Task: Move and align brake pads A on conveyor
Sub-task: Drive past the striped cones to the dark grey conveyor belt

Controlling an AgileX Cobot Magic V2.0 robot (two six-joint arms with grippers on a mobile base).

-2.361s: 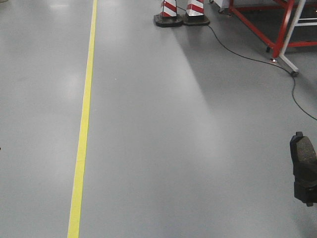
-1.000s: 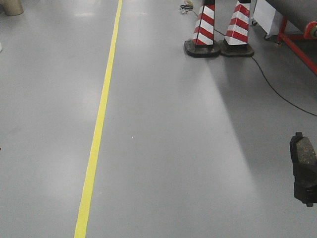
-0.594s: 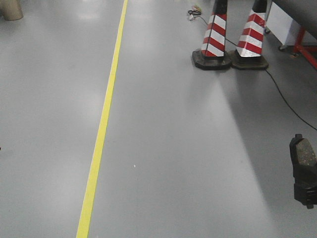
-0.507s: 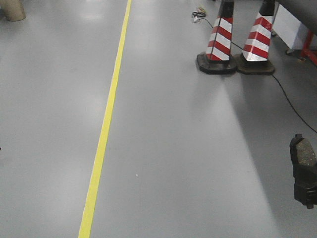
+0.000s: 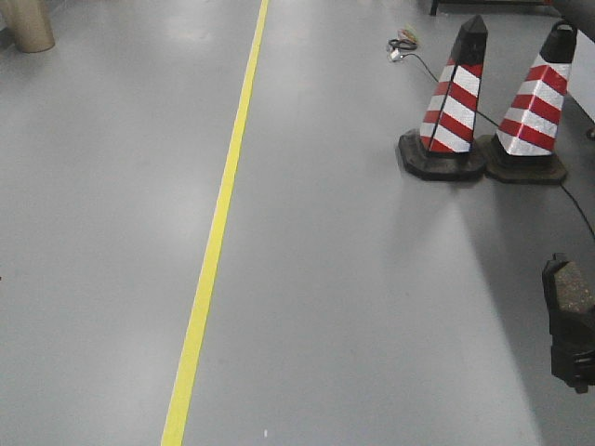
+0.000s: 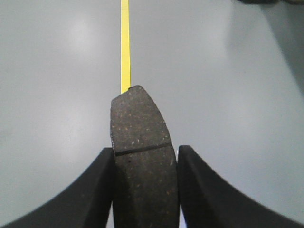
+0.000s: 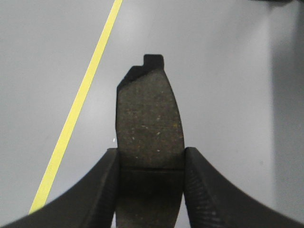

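Two brake pads, one per claw, both clamped. Left gripper (image 6: pixel 145 156): black curved fingers (image 6: pixel 95 190) narrowed onto the long side edges of the left pad (image 6: pixel 140 123), pinching its lower half, jaws only as wide as the pad. Long axis runs straight away from the wrist camera, free end pointing forward along the yellow line (image 6: pixel 125 42). Friction face is toward the camera: dark grey, gritty, pale specks, thin centre groove crossing it just above the fingertips, corners at the far end chamfered.

Right gripper (image 7: pixel 151 159): same grip, fingers (image 7: pixel 209 190) closed on the side edges of the right pad (image 7: pixel 149 118), long axis pointing away from the wrist. Face is brownish grey and speckled, and the far end has a cut corner plus a small square black tab sticking out. Groove on this one is faint, near the fingertips, hard to tell.

Both pads are held in the air above the floor (image 5: pixel 353 279), touching nothing but the fingers.

Front view: one pad (image 5: pixel 569 290) at the right edge, standing upright, long axis vertical, small tab on top, dark clamp below it, partly cropped. Which arm it belongs to can't be told from that view alone.

Floor is smooth grey with a slight sheen. The yellow line is a flat strip running into the distance. Two cones (image 5: pixel 453 98) (image 5: pixel 533 102) sit side by side at upper right, red and white diagonal stripes, black bases. A thin black cable (image 5: pixel 423 63) runs behind them. Beige cylinder (image 5: pixel 26 23) in the top left corner, cropped
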